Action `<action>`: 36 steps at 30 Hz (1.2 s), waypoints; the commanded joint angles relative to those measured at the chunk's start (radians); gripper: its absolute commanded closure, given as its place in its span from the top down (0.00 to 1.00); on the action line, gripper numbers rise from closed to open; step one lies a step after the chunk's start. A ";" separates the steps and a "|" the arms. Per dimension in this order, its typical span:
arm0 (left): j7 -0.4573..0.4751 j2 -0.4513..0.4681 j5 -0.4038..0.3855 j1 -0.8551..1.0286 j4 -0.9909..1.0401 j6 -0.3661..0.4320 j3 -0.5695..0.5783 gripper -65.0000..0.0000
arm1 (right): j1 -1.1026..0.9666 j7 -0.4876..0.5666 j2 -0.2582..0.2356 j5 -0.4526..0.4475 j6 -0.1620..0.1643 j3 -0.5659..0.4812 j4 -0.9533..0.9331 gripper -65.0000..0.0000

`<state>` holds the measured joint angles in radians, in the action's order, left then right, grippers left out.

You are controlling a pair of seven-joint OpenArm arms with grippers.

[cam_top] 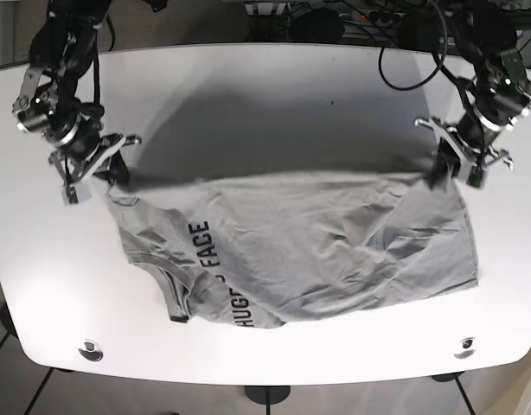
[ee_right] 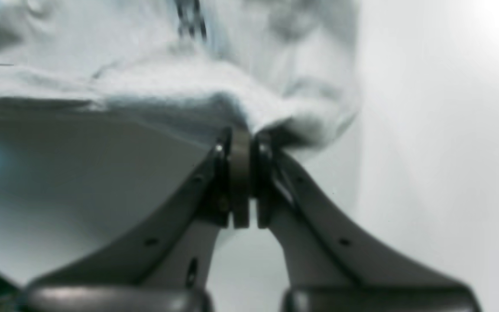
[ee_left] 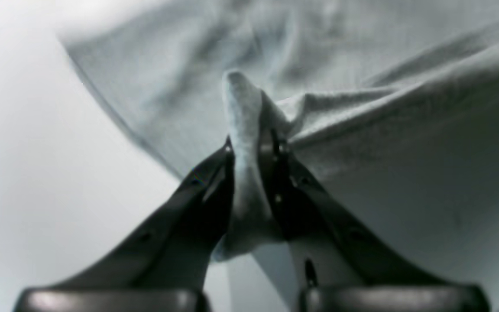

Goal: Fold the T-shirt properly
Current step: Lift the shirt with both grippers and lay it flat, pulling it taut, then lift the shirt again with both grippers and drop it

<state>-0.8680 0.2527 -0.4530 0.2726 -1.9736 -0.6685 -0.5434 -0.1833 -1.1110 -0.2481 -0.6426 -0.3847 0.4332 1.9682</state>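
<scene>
A light grey T-shirt with black lettering lies wrinkled across the white table in the base view. Its far edge is stretched taut between my two grippers and raised a little, casting a shadow behind it. My left gripper is shut on the shirt's far right corner; in the left wrist view a fold of cloth stands pinched between the jaws of the gripper. My right gripper is shut on the far left corner; in the right wrist view the gripper clamps the shirt's edge.
The table's rounded front edge runs along the bottom of the base view, with a round fitting near each front corner. Cables lie beyond the far edge. Bare tabletop lies behind the shirt.
</scene>
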 commanded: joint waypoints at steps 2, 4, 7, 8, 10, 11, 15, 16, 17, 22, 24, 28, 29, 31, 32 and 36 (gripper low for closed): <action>0.037 0.010 -0.020 0.109 -0.007 0.002 -0.034 0.01 | -0.092 0.025 -0.004 -0.010 -0.007 0.026 0.015 0.03; 0.039 0.010 -0.019 0.150 0.015 0.002 -0.037 0.01 | -0.126 0.025 -0.004 -0.010 -0.007 0.026 0.013 0.03; 0.037 0.012 -0.017 0.172 0.033 0.002 -0.042 0.01 | -0.153 0.025 -0.004 -0.009 -0.009 0.026 0.012 0.03; 0.037 0.015 -0.011 0.173 0.033 0.002 -0.043 0.01 | -0.160 0.024 -0.004 -0.009 -0.009 0.026 0.012 0.04; 0.039 0.017 0.053 0.192 0.033 0.000 -0.043 0.01 | -0.183 0.024 -0.004 -0.009 -0.009 0.026 0.012 0.04; 0.039 0.017 0.093 0.193 0.035 -0.006 -0.043 0.01 | -0.193 0.024 -0.004 -0.009 -0.009 0.026 0.012 0.04; 0.040 0.006 0.178 0.192 0.036 -0.030 -0.043 0.01 | -0.224 0.025 0.003 -0.015 -0.009 0.025 0.012 0.04; 0.040 -0.008 0.175 0.189 0.036 -0.030 -0.042 0.01 | -0.223 0.025 0.017 -0.007 -0.009 0.025 0.012 0.04; 0.040 -0.028 0.179 0.169 0.033 -0.030 -0.039 0.01 | -0.219 0.027 0.023 -0.006 -0.009 0.025 0.012 0.04; 0.034 -0.059 0.247 -0.169 0.070 -0.030 0.090 0.01 | -0.017 0.027 0.020 0.007 0.022 -0.049 -0.105 0.03; 0.037 -0.060 0.316 -0.319 0.139 -0.030 0.174 0.01 | 0.103 0.027 0.030 0.074 0.040 -0.067 -0.148 0.03; 0.039 -0.062 0.345 -0.557 0.291 -0.030 0.251 0.01 | 0.301 0.027 0.042 0.134 0.034 -0.069 -0.231 0.03; 0.039 -0.062 0.346 -0.611 0.323 -0.030 0.256 0.01 | 0.356 0.027 0.042 0.137 0.034 -0.069 -0.249 0.03; 0.039 -0.062 0.346 -0.747 0.412 -0.030 0.259 0.01 | 0.486 0.027 0.020 0.140 0.034 -0.069 -0.304 0.03; 0.039 -0.060 0.346 -0.800 0.448 -0.030 0.259 0.01 | 0.537 0.024 0.013 0.140 0.034 -0.070 -0.326 0.03; 0.039 -0.052 0.348 -1.065 0.586 -0.030 0.259 0.01 | 0.801 0.019 -0.009 0.140 0.034 -0.072 -0.428 0.03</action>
<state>-0.8574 0.1883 -0.0895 -0.7589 -1.3689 -0.7040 -0.2832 0.5816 -1.1259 -0.2382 -0.4927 -0.3470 0.3576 1.5200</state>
